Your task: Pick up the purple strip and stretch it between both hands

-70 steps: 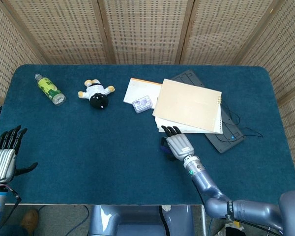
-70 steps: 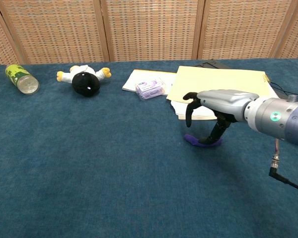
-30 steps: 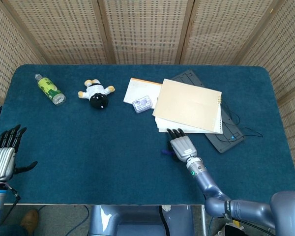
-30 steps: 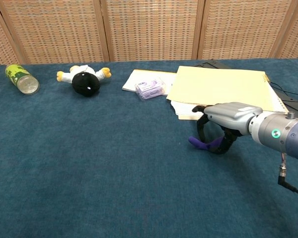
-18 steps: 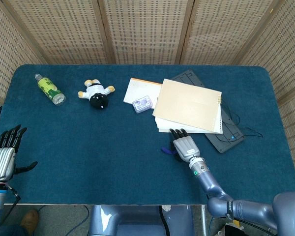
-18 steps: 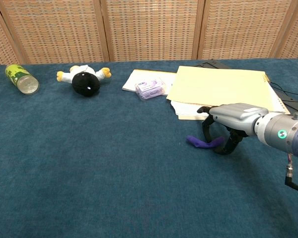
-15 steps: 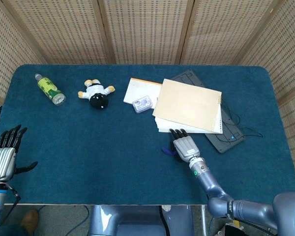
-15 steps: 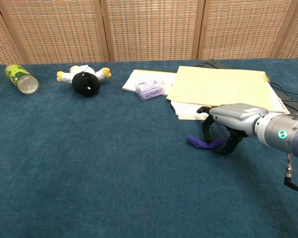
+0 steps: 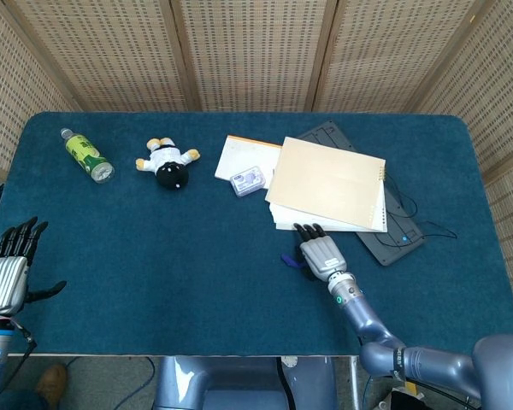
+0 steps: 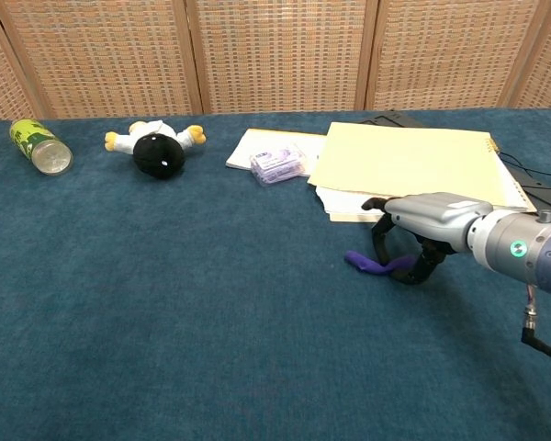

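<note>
The purple strip (image 10: 369, 265) lies low over the blue table, just in front of the notebooks; its left end sticks out free (image 9: 288, 260). My right hand (image 10: 424, 226) arches over the strip's right end, with fingers and thumb curled down and pinching it (image 9: 321, 254). Far off at the table's near left edge, my left hand (image 9: 7, 270) is held up with its fingers spread and nothing in it; the chest view does not show it.
Stacked cream notebooks (image 9: 329, 184) lie right behind my right hand, over a black keyboard (image 9: 399, 231). A small clear box (image 10: 277, 163) sits on a white pad (image 9: 238, 156). A plush toy (image 10: 156, 150) and a green bottle (image 10: 39, 146) lie at the far left.
Since 2.3 s ago my right hand has lowered and shifted slightly right, closing on the strip's right end. In the last half second almost nothing moved. The left hand stayed put.
</note>
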{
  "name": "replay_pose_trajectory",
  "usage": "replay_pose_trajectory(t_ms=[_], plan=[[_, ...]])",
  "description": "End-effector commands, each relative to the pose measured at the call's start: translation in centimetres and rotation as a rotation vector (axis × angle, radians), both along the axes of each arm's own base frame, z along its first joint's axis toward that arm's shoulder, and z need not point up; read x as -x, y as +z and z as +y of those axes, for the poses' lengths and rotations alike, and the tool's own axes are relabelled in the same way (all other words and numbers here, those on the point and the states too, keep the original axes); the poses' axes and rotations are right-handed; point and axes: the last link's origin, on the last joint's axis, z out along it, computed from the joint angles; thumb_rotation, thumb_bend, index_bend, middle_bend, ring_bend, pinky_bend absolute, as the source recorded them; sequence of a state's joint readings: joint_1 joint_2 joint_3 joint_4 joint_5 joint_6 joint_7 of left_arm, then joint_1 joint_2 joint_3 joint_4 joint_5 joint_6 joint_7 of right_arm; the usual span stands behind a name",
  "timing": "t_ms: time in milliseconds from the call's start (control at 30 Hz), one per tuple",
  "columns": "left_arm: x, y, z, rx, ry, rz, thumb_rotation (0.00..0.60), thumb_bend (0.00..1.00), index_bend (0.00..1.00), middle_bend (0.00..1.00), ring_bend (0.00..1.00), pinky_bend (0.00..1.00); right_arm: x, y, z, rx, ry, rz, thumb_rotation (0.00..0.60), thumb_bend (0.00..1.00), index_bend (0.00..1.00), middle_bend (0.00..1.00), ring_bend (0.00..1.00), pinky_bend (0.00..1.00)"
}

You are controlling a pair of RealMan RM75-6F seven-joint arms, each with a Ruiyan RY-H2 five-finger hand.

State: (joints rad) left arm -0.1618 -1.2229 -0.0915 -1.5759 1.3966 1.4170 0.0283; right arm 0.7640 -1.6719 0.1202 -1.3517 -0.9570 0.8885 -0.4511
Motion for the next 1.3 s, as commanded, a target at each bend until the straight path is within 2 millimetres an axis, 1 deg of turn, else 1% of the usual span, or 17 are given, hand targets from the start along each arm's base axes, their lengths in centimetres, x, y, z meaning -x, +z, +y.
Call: replay_pose_trajectory(t_ms=[33, 233, 400, 667, 867, 900, 967, 1000, 1133, 1233, 1300], plan=[[0.0, 0.0, 0.0, 0.001, 0.0, 0.0, 0.6, 0.0, 0.0, 0.0, 0.0, 0.0, -0.1, 0.0, 0.1, -0.001, 0.0, -0.007, 0.6, 0.57, 0.56, 0.02, 0.0, 0.0], [0.0, 0.0, 0.0, 0.001, 0.001, 0.0, 0.6, 0.0, 0.0, 0.0, 0.0, 0.0, -0.2, -0.2, 0.1, -0.004, -0.007, -0.023, 0.6, 0.58, 0.58, 0.04, 0.0, 0.0], [0.1, -0.1, 0.0, 0.002, 0.004, -0.002, 0.6, 0.0, 0.0, 0.0, 0.0, 0.0, -0.2, -0.1, 0.1, -0.002, -0.017, -0.046, 0.6, 0.58, 0.61, 0.05, 0.0, 0.0], [0.1, -0.1, 0.2, 0.005, 0.006, -0.003, 0.6, 0.0, 0.0, 0.0, 0.0, 0.0, -1.2, 0.5, 0.1, -0.019, -0.063, -0.174, 0.6, 0.59, 0.63, 0.07, 0.0, 0.0], [-0.6, 0.1, 1.3, 0.003, -0.024, 0.004, 0.6, 0.0, 0.0, 0.0, 0.0, 0.0, -3.4, 1.3, 0.1, -0.06, -0.116, -0.315, 0.6, 0.59, 0.63, 0.07, 0.0, 0.0], [-1.1, 0.1, 2.0, 0.003, -0.054, 0.011, 0.6, 0.0, 0.0, 0.0, 0.0, 0.0, -4.3, 1.6, 0.0, -0.069, -0.127, -0.355, 0.6, 0.59, 0.63, 0.07, 0.0, 0.0], [-1.8, 0.1, 3.0, 0.006, -0.106, 0.012, 0.6, 0.0, 0.0, 0.0, 0.0, 0.0, -5.5, 1.9, -0.1, -0.08, -0.139, -0.394, 0.6, 0.59, 0.63, 0.08, 0.0, 0.0], [-1.9, 0.1, 3.2, 0.007, -0.116, 0.013, 0.6, 0.0, 0.0, 0.0, 0.0, 0.0, -5.7, 2.0, -0.1, -0.081, -0.142, -0.399, 0.6, 0.59, 0.63, 0.08, 0.0, 0.0], [-3.1, -0.1, 4.7, 0.031, -0.189, 0.045, 0.6, 0.0, 0.0, 0.0, 0.0, 0.0, -7.6, 2.6, -0.6, -0.083, -0.166, -0.461, 0.6, 0.6, 0.63, 0.08, 0.0, 0.0], [-4.3, -0.5, 5.8, 0.063, -0.234, 0.057, 0.6, 0.0, 0.01, 0.0, 0.0, 0.0, -8.9, 2.8, -1.0, -0.083, -0.191, -0.504, 0.6, 0.6, 0.63, 0.08, 0.0, 0.0], [-5.6, -1.2, 6.9, 0.107, -0.284, 0.049, 0.6, 0.0, 0.04, 0.0, 0.0, 0.0, -10.0, 3.0, -1.5, -0.083, -0.216, -0.546, 0.6, 0.6, 0.63, 0.08, 0.0, 0.0]])
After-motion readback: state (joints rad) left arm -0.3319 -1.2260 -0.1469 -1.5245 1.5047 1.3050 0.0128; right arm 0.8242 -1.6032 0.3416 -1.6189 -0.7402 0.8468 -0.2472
